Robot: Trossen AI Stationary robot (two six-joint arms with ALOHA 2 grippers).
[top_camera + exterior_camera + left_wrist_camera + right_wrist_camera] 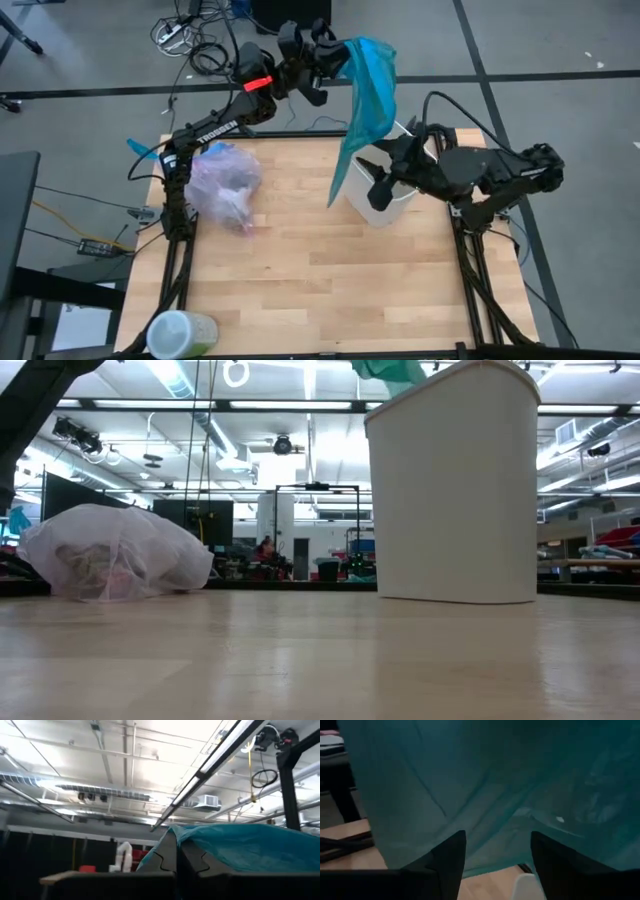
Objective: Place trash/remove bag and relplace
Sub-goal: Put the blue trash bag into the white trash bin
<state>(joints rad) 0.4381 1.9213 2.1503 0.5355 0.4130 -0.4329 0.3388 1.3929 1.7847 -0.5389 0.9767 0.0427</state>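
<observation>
wooden table (320, 270), filled bag (225, 185), white bin (385, 200)

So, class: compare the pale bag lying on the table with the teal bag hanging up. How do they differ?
The pale bag is see-through, with scraps visible inside; the teal bag is see-through too. The pale bag lies bunched on the table, touched by no gripper; the teal bag hangs stretched from the shut left gripper down past the white bin. The open right gripper sits beside the teal bag. Both are thin plastic.
</observation>
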